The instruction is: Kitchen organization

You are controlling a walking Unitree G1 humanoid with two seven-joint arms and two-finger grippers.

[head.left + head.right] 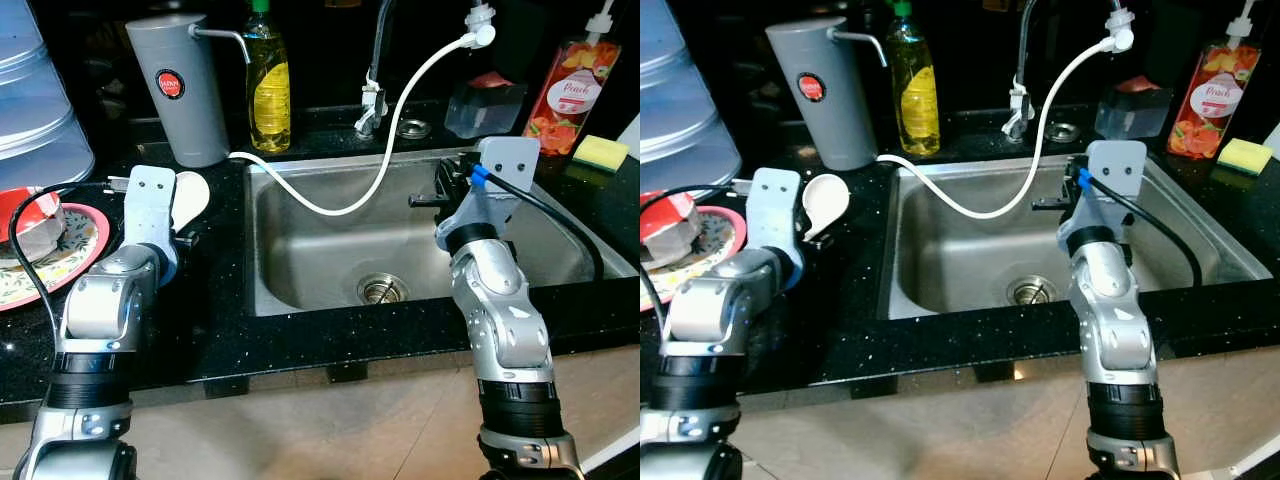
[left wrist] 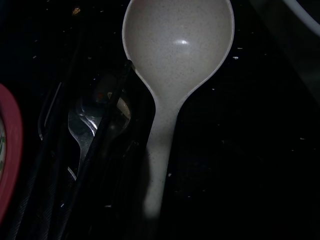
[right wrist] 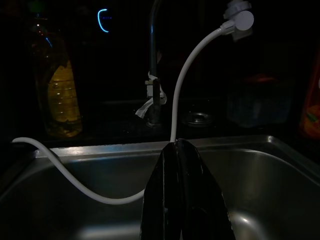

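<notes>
Two tools at work. Left tool [image 2: 131,145] is down on the black desk [image 1: 220,330] left of the sink [image 1: 300,290], at the handle of a white ladle [image 2: 177,55]; its bowl lies on the far side, toward the grey dispenser [image 1: 180,90]. One dark finger lies along the handle, but can't tell how far open the tool is or whether it grips yet. Right tool [image 3: 182,195] hangs over the sink basin, fingers pressed together, holding nothing.

Prob. step: pick up the ladle. Best to pinch mid-handle, square on, then lift straight up; a fork [image 2: 85,130] lies just beside the handle, so avoid catching it.

Room: red-rimmed plate [image 1: 70,260] sits near on the left, sink edge on the right, white hose [image 1: 380,160] loops across the basin from the dispenser side. Soap bottle [image 1: 268,80] stands far back. Least cluttered way looks to be up and toward the near edge.
</notes>
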